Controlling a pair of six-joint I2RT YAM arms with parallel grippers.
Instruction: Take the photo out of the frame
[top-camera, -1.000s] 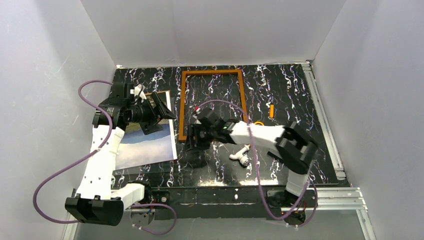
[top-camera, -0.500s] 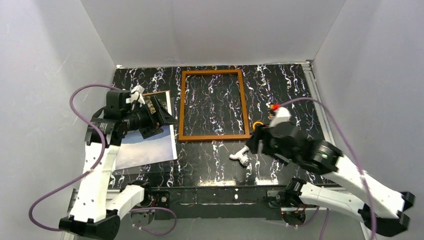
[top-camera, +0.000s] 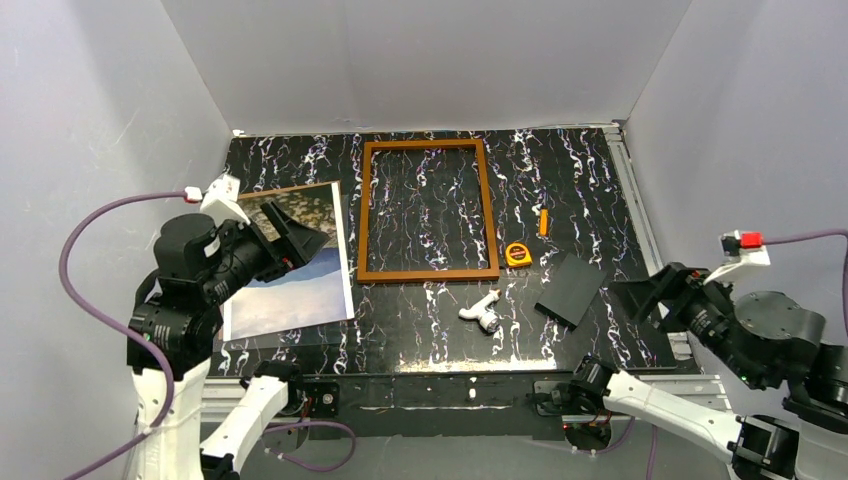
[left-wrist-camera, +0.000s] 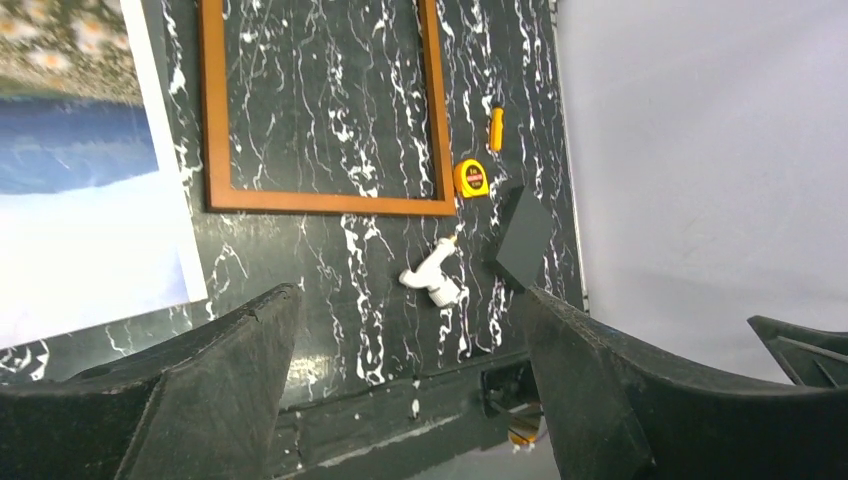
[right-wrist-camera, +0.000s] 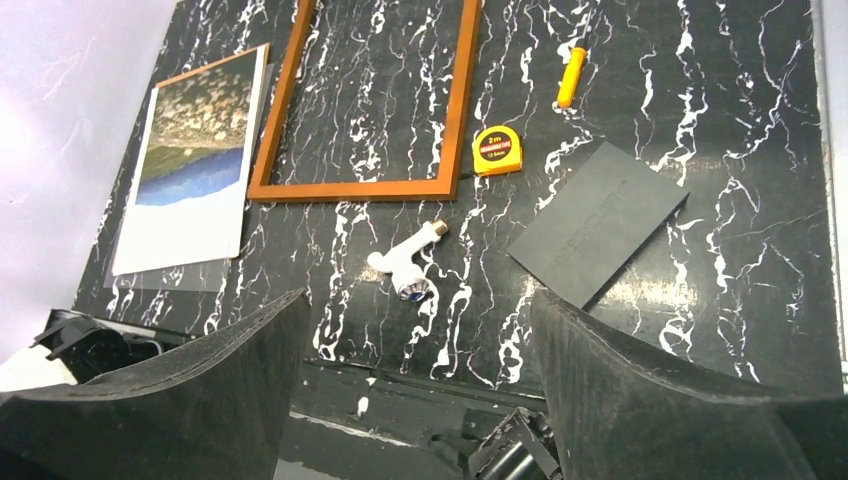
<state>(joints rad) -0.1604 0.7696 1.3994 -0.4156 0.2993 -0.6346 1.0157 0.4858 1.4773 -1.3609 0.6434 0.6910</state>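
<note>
**A:** Where is the large rectangular paper print of a landscape, the photo (right-wrist-camera: 190, 200)?

**B:** Flat on the black, white-veined marble tabletop (right-wrist-camera: 700, 100), picture side up, to the left of the large rectangular frame of thin reddish-brown wood (right-wrist-camera: 350, 188). It is just beside the frame's left rail, and the left wrist view shows a narrow strip of tabletop between them.

**A:** And is there anything inside the frame?

**B:** No. Only the marble pattern shows through the opening, so I'd judge the main work done, with the photo out and the frame empty. A thin brown edge runs along the photo's far side and something pale and clear sticks out under its near edge. I cannot tell what either is.

**A:** Is either arm holding something?

**B:** No. The left fingers (left-wrist-camera: 200, 370) are spread wide with nothing between them, above the photo's side of the tabletop. The right fingers (right-wrist-camera: 200, 380) are spread just as wide and are also empty, held high off the right edge.

**A:** What else is lying about?

**B:** A yellow tape measure (right-wrist-camera: 498, 150) sits just off the frame's near right corner. There is a small orange stick (right-wrist-camera: 570, 77) beyond it and a white nozzle-shaped piece (right-wrist-camera: 405, 265) nearer the arms. A dark grey flat panel (right-wrist-camera: 598, 222) lies to the right. None of them touches the photo.

**A:** What's left to do?

**B:** As far as I can judge, little or nothing.
</note>
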